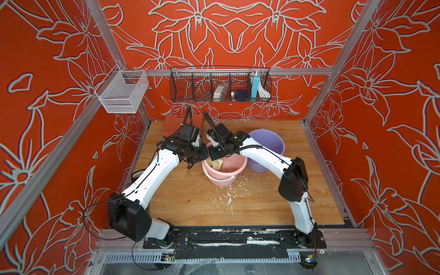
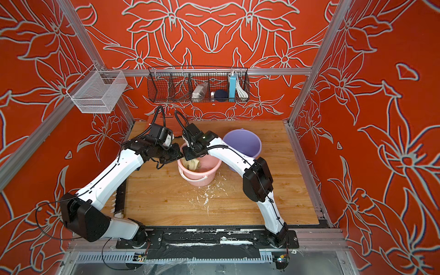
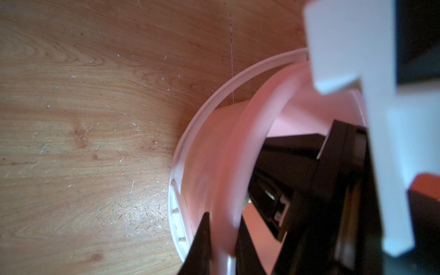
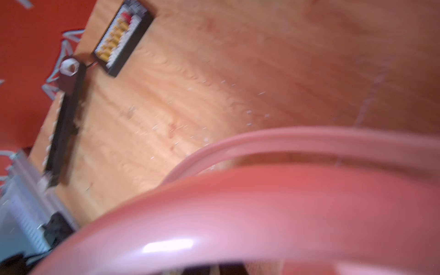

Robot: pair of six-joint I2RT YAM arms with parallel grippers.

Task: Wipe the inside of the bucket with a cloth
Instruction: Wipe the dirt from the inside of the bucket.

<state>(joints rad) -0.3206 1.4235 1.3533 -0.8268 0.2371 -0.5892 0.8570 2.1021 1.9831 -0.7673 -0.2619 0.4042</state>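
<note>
The pink bucket (image 1: 223, 181) stands upright near the middle of the wooden surface (image 1: 190, 202), with a lilac bucket (image 1: 257, 166) just beside it at 2 o'clock. White flecks are scattered on the surface at 6 o'clock of the pink bucket.

The cloth (image 1: 216, 163) is seen in both top views inside the pink bucket, bunched against the inner wall at about 9 o'clock.

The left pincer (image 3: 223, 238) is clenched on the bucket's rim at about 9 o'clock, one finger outside the wall and one inside, as the left wrist view shows. The right pincer (image 1: 215, 156) is lowered into the bucket mouth directly above the cloth. Its jaws are closed, and the bunched cloth appears to be held in them, though the fingertips are hidden.

The cloth is judged soft, light and limp: it will fold and drag, so a gathered wad is best gripped and pressed flat to the wall. The bucket is judged light, smooth plastic, liable to slide or tip, so the rim hold should be kept as a brace.
</note>
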